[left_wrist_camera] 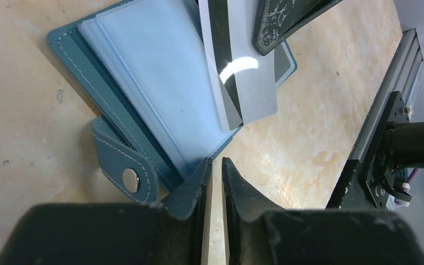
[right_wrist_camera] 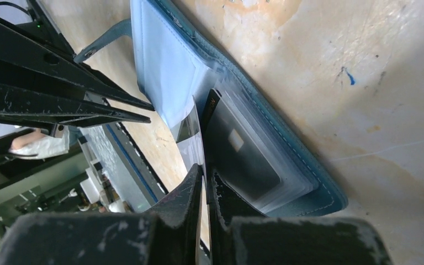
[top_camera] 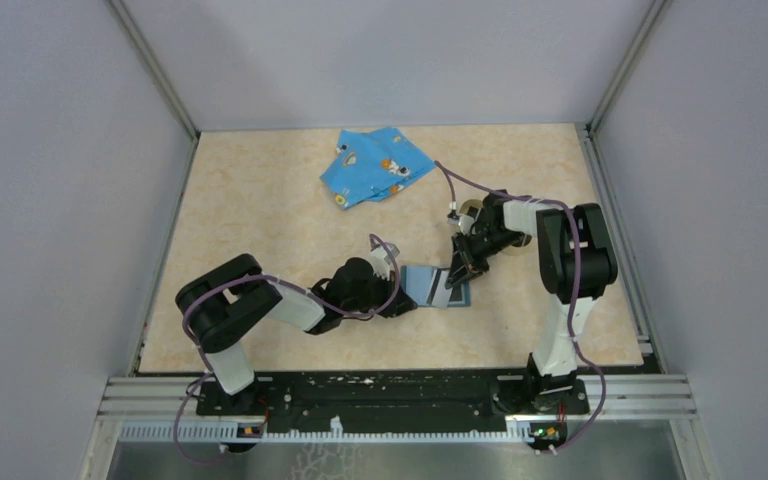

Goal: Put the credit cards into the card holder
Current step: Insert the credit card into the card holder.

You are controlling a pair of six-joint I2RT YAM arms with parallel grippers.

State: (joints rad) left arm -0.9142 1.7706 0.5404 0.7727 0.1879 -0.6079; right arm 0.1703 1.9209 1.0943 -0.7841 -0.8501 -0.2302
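Observation:
The teal-blue card holder (top_camera: 422, 283) lies open on the table, its pale blue sleeves up, and it also shows in the left wrist view (left_wrist_camera: 160, 83). My right gripper (top_camera: 455, 275) is shut on a credit card (left_wrist_camera: 237, 72), black and silver, held on edge with its end at the holder's sleeves (right_wrist_camera: 165, 61). In the right wrist view the held card (right_wrist_camera: 193, 130) runs up from between the fingers. Another dark card (right_wrist_camera: 243, 154) sits inside a clear sleeve. My left gripper (left_wrist_camera: 215, 163) is shut, its tips at the holder's near edge beside the snap tab (left_wrist_camera: 130, 176).
A bright blue cartoon-print cloth (top_camera: 375, 165) lies at the back of the table. A tan object (top_camera: 472, 212) shows partly behind the right arm. The black mounting rail (top_camera: 390, 390) runs along the near edge.

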